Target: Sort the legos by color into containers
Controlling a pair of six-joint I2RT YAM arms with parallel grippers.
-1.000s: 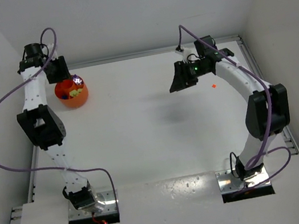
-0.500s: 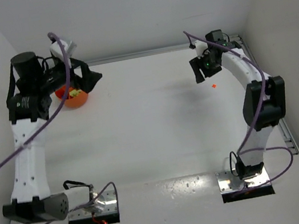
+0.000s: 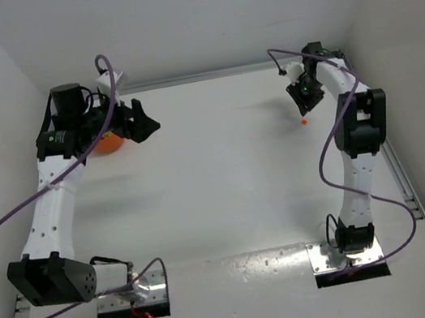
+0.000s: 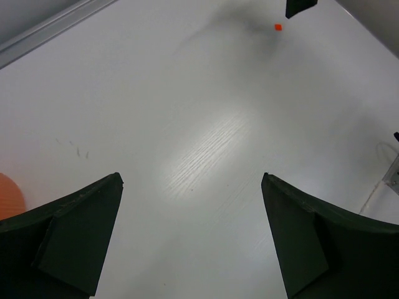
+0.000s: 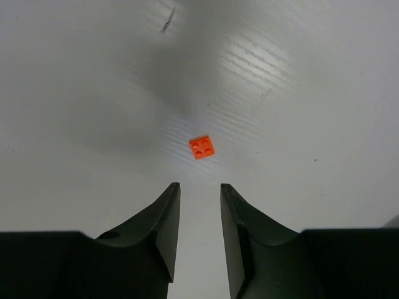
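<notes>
One tiny orange lego [image 5: 201, 147] lies flat on the table, studs up, just ahead of my right gripper [image 5: 199, 187]. That gripper's jaws stand a narrow gap apart with nothing between them. From above, the right gripper [image 3: 304, 101] hovers just behind the lego [image 3: 304, 121]. The orange bowl [image 3: 110, 142] sits at the far left, mostly hidden by my left arm. My left gripper [image 3: 147, 124] is wide open and empty, just right of the bowl. The left wrist view shows the left gripper [image 4: 191, 180], the bowl's rim [image 4: 9, 196] and the far lego [image 4: 278, 27].
White walls close in the table on the left, back and right, and a metal rail [image 3: 206, 76] runs along the back edge. Purple cables loop off both arms. The arm bases sit in cut-outs at the near edge.
My left arm has lifted off the bowl and turned its open gripper rightward across the table. My right gripper has swung right and back, ending over the orange lego.
</notes>
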